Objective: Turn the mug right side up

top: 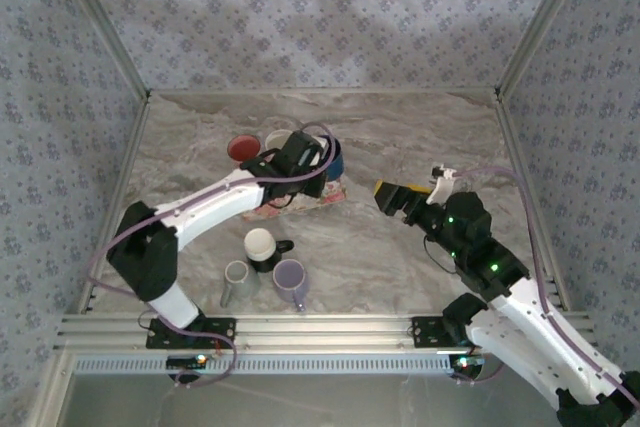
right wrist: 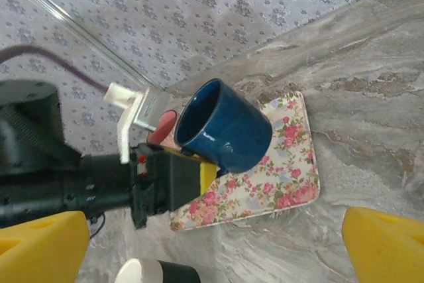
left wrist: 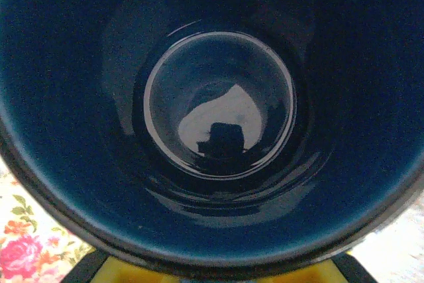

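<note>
While clamped shut on the blue mug (right wrist: 225, 130), tilted over the floral mat (right wrist: 281, 177), hold the left gripper (right wrist: 202, 167) firm, roll the wrist to level the rim, then lower gently; leave the right gripper (top: 392, 197) spread wide, well apart.

Dark blue glazed mug (right wrist: 225, 130) (top: 331, 158), cylindrical, handle not visible; inside (left wrist: 218, 144) equally blue, empty, its round floor glossy; tilted slightly, mouth facing upward rather than sideways; placed over one corner of the flowered mat (right wrist: 278, 170); contact with the mat unclear.
</note>
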Controlling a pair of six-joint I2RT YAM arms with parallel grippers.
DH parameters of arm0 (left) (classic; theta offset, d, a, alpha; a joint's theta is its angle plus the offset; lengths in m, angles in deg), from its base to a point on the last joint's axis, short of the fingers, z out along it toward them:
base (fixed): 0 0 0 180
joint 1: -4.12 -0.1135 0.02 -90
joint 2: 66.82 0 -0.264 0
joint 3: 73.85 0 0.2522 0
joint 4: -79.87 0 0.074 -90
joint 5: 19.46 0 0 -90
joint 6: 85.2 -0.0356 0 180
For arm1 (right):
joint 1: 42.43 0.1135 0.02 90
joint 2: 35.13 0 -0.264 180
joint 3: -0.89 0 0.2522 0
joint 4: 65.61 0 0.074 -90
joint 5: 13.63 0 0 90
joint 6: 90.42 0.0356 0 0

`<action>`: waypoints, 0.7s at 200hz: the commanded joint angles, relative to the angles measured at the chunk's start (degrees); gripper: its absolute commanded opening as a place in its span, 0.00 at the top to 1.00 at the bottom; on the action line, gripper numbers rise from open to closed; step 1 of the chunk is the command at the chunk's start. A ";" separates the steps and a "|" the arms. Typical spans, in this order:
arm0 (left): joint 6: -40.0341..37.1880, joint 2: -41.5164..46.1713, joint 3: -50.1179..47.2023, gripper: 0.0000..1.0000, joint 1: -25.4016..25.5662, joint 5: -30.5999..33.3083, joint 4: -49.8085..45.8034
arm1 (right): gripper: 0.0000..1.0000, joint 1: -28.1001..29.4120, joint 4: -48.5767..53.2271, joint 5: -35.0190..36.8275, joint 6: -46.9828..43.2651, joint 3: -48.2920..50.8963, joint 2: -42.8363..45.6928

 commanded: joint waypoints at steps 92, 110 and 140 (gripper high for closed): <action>-0.02 -15.95 16.79 1.00 -1.02 11.90 -1.93 | 0.00 3.26 7.44 6.17 -4.23 -1.34 4.19; 0.54 -17.63 17.57 1.00 -1.66 11.68 -2.17 | 0.00 3.58 7.76 6.60 -4.30 -1.45 4.38; 1.74 -19.39 17.69 1.00 -3.05 11.01 -1.71 | 0.00 4.09 8.15 7.34 -4.29 -1.28 4.38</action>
